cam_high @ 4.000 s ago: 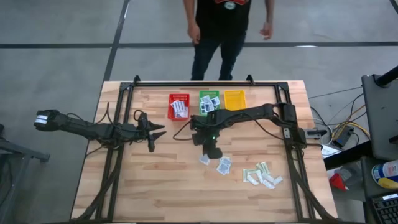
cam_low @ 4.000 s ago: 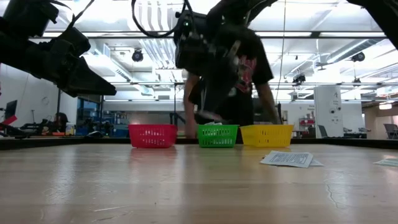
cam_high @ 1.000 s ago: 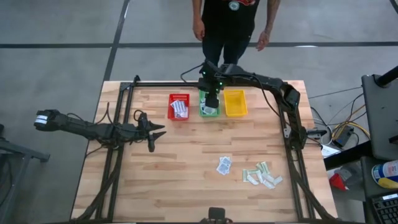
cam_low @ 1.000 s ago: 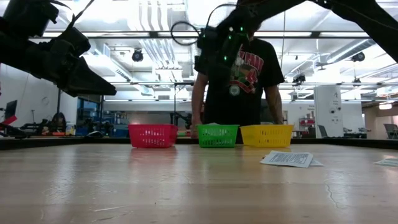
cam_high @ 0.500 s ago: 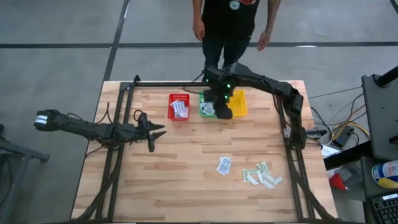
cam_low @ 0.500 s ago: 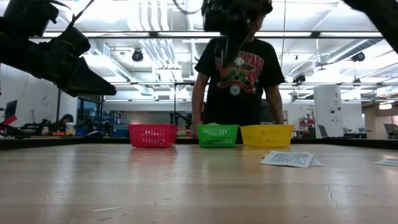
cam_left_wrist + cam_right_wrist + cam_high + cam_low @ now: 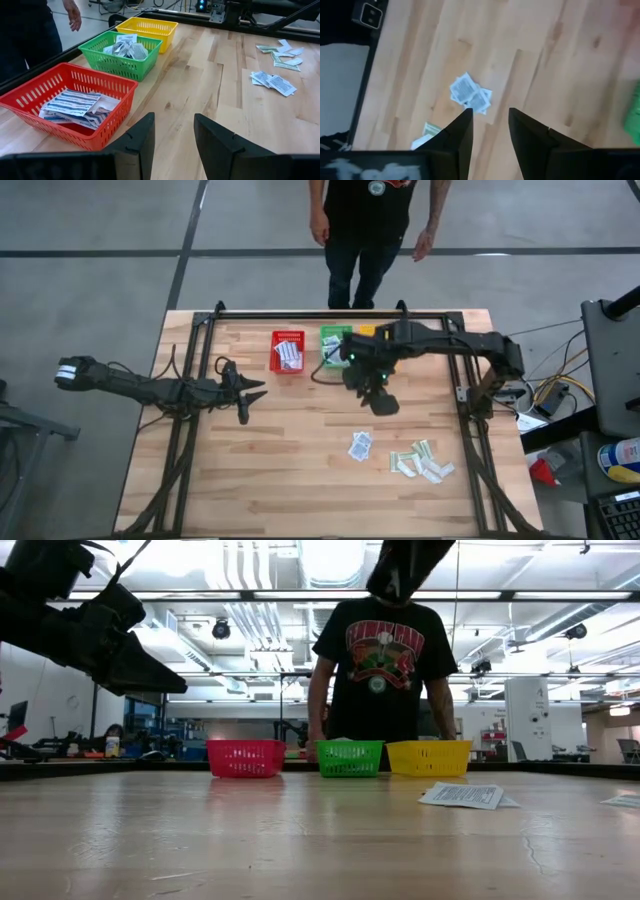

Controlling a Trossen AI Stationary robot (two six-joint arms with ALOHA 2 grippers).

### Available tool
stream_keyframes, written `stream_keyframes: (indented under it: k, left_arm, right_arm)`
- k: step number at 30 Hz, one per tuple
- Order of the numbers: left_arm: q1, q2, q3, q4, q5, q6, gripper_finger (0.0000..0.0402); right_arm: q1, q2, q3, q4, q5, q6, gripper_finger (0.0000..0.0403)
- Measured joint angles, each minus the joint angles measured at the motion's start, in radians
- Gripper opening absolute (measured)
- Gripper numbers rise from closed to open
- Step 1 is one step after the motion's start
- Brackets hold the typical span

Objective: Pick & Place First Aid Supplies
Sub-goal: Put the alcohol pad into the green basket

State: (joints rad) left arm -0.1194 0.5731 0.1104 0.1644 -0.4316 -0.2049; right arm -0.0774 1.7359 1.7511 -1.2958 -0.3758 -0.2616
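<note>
A few small square white-blue packets (image 7: 360,446) and several pale green-beige strips (image 7: 420,462) lie flat on the wooden table, right of centre. More packets fill the red basket (image 7: 288,351) and the green basket (image 7: 335,343); the yellow basket (image 7: 147,27) stands beside them. My right gripper (image 7: 383,402) hangs open and empty above the table between the baskets and the square packets (image 7: 470,95). At the table's left, my left gripper (image 7: 245,392) waits open with nothing between its fingers (image 7: 172,145).
The three baskets stand in a row at the far edge (image 7: 350,757). A person in a black shirt (image 7: 385,660) stands just behind them. A dark frame (image 7: 330,313) runs around the table's far and side edges. Bare wood lies in the middle and near left.
My right gripper has left the spot above the green basket and swung toward the table's near edge and a little to the right, rising as it went, toward the square packets. The packets on the table have not moved.
</note>
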Motion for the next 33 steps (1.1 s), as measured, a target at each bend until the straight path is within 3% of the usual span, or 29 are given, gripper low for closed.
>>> stream_keyframes:
  k: [16, 33]
  left_arm:
    - [0.0, 0.0, 0.0, 0.0, 0.0, -0.004, 0.0133]
    - [0.0, 0.0, 0.0, 0.0, 0.0, -0.005, 0.0133]
  right_arm:
    - [0.091, -0.028, -0.302, 0.098, 0.002, 0.114, 0.0125]
    - [0.139, -0.028, -0.445, 0.306, 0.001, 0.132, 0.0116]
